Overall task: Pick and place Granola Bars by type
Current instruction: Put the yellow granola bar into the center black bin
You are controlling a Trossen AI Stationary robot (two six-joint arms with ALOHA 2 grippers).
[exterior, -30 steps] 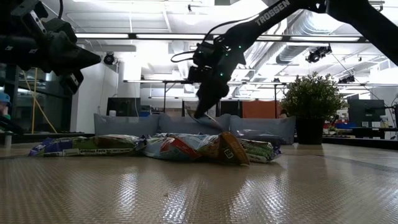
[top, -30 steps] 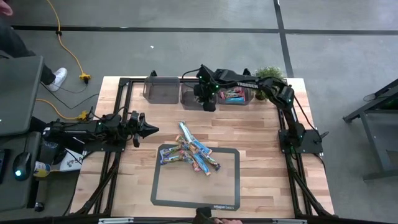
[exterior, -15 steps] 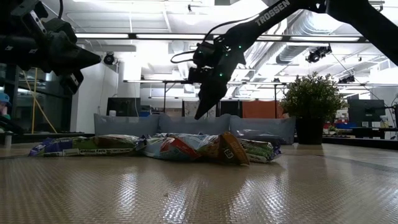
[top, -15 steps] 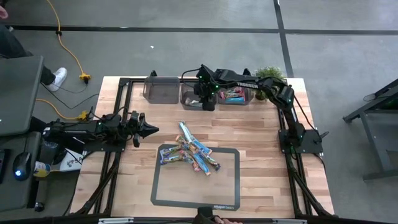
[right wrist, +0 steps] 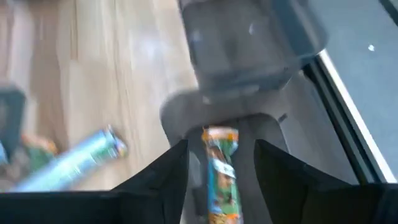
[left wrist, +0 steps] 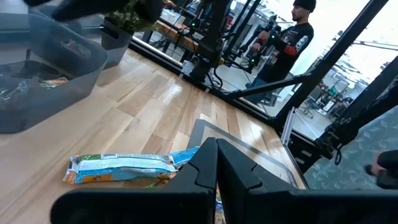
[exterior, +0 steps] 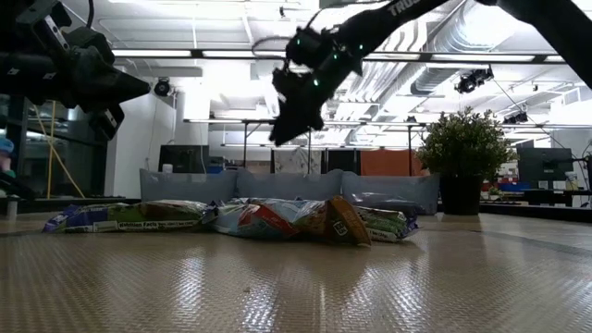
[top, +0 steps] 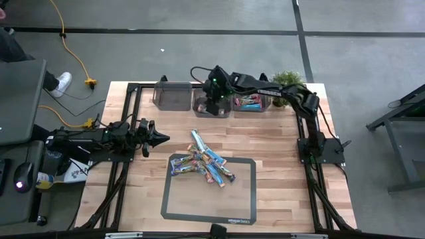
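Above the middle bin (top: 211,105), the right end effector (top: 211,101) hangs open.

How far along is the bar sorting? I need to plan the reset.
Early on. A few bars lie in the right bin, and one bar sits in the middle bin under the open right end effector. The pile remains on the mat; the left end effector waits shut.

right tool (exterior: 277,137) risen, opened; bar (right wrist: 219,167) dropped in middle bin (right wrist: 283,146)
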